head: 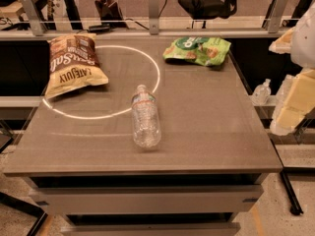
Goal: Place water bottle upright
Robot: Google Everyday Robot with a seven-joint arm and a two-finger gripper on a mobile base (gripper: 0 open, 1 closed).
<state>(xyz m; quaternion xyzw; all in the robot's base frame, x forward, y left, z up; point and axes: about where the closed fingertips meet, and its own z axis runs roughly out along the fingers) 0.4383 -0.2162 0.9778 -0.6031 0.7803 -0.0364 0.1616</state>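
One water bottle (145, 117) flat on table (211, 127) — gripper (294, 101) right edge, open.

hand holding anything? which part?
Nothing held. The hand sits right of the table; the water bottle lies on its side, untouched.

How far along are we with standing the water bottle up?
Nothing looks done: the water bottle lies on its side on the table, cap pointing away. It is not held; the tool sits at the right edge, beyond the table, apart from the bottle. Left: reach, grasp, stand it upright.
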